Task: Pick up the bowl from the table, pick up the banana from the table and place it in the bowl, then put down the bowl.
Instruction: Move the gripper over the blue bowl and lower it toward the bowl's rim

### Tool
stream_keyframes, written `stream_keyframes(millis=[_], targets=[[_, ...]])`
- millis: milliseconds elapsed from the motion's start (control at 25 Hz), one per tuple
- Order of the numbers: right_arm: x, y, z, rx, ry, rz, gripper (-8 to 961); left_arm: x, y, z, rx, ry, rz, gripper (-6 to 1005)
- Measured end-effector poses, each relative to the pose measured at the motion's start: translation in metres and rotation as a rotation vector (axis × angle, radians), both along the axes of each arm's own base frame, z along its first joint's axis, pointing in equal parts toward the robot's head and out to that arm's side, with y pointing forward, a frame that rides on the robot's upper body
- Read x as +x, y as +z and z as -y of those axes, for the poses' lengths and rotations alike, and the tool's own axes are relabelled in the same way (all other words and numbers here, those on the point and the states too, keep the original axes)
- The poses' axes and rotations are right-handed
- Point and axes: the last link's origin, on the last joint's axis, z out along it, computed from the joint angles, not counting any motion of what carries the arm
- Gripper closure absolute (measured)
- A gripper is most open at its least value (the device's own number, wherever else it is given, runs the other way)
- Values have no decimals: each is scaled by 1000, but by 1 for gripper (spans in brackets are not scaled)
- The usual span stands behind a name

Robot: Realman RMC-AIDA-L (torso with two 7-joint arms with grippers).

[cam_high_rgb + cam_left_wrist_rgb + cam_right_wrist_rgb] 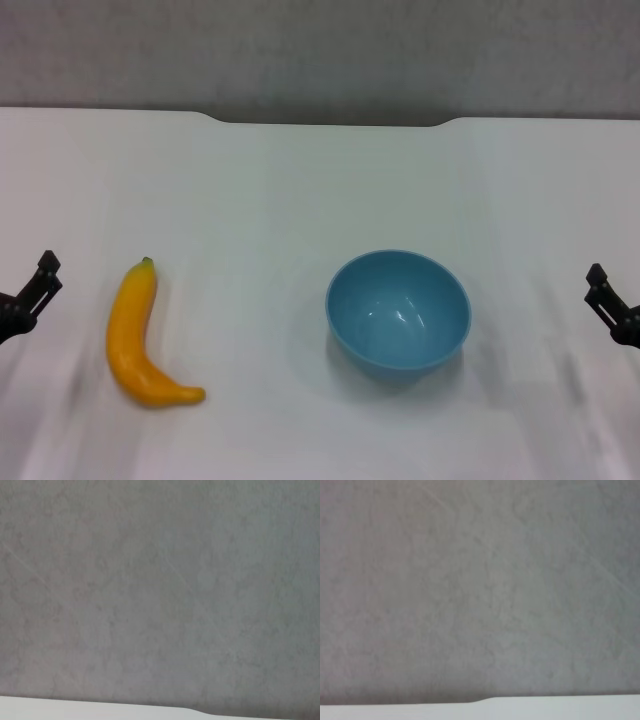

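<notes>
Step one pending: bowl and banana lay untouched on desk; your grippers' states, open; bowl pickup next.

Both the left gripper and right gripper are cut off by the edges.

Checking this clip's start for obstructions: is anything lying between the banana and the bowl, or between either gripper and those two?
Nothing visible. Bare table separates the banana from the bowl. The left gripper sits at the left edge beside the banana, the right gripper at the right edge beside the bowl, with only tabletop between.
</notes>
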Motion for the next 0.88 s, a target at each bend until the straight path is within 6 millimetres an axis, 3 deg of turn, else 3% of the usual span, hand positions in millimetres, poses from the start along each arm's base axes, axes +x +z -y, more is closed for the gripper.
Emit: stream_keyframes(millis=[480,880], targets=[[2,1,-4,-3,-9,46,67,1,0,-2,2,-4,2,108],[-13,-8,-14,-47,0,22,68,5,5,-4,-15,-13,39,109]])
